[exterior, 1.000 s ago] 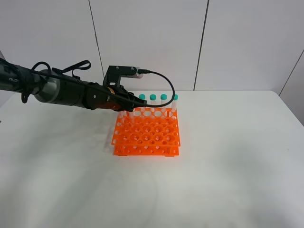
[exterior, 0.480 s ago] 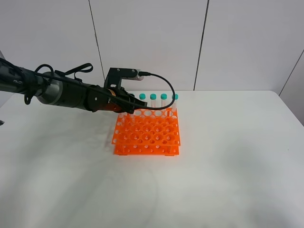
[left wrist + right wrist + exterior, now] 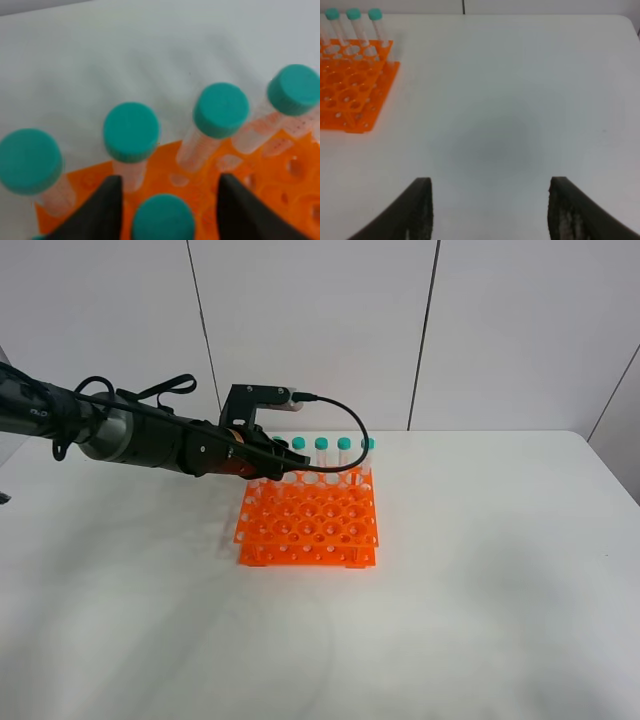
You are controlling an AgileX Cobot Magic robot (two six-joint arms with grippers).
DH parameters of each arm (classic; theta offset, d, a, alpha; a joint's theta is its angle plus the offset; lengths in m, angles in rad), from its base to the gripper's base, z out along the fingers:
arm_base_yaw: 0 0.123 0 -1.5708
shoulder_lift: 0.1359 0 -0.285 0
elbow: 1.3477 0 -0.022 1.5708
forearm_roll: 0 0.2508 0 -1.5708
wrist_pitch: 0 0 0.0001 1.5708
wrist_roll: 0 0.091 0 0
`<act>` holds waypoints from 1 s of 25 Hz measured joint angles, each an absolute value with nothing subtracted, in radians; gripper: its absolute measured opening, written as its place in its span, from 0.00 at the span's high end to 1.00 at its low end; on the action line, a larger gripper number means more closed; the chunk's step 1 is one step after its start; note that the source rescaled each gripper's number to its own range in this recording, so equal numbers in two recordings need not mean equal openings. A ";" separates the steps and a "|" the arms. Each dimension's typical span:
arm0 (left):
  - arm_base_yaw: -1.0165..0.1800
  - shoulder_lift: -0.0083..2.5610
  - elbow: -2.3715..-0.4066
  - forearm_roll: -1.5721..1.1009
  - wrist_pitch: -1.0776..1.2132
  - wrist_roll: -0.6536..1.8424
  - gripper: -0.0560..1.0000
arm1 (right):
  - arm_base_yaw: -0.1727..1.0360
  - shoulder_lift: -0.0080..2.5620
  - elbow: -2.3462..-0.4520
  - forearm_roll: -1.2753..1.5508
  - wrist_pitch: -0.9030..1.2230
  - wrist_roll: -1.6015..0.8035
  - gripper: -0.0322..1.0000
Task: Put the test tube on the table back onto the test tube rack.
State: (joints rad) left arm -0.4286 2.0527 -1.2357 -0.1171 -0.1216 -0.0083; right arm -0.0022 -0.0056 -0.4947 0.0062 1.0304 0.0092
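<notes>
The orange test tube rack (image 3: 309, 540) stands mid-table on the white table (image 3: 480, 580). Several teal-capped tubes (image 3: 321, 445) stand in its back row. My left gripper (image 3: 262, 466) hangs over the rack's back left corner. In the left wrist view its dark fingers (image 3: 107, 210) stand apart on both sides of a teal-capped test tube (image 3: 162, 219) that sits upright in the rack (image 3: 210, 192), with a small gap on each side. More capped tubes (image 3: 131, 131) stand just behind it. My right gripper (image 3: 490, 215) is open and empty over bare table, out of the exterior view.
The right wrist view shows the rack (image 3: 350, 85) with three capped tubes (image 3: 353, 14) far off to one side. White wall panels rise behind the table. A black cable (image 3: 340, 420) loops from the left wrist over the rack's back row.
The left arm has shifted only slightly. Its gripper stays over the rack's back left corner. Rack and tubes have not moved.
</notes>
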 joint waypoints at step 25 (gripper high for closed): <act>-0.430 1.968 -1.236 -0.117 -0.089 -0.035 0.54 | -0.002 -0.006 -0.495 0.009 1.030 0.009 0.53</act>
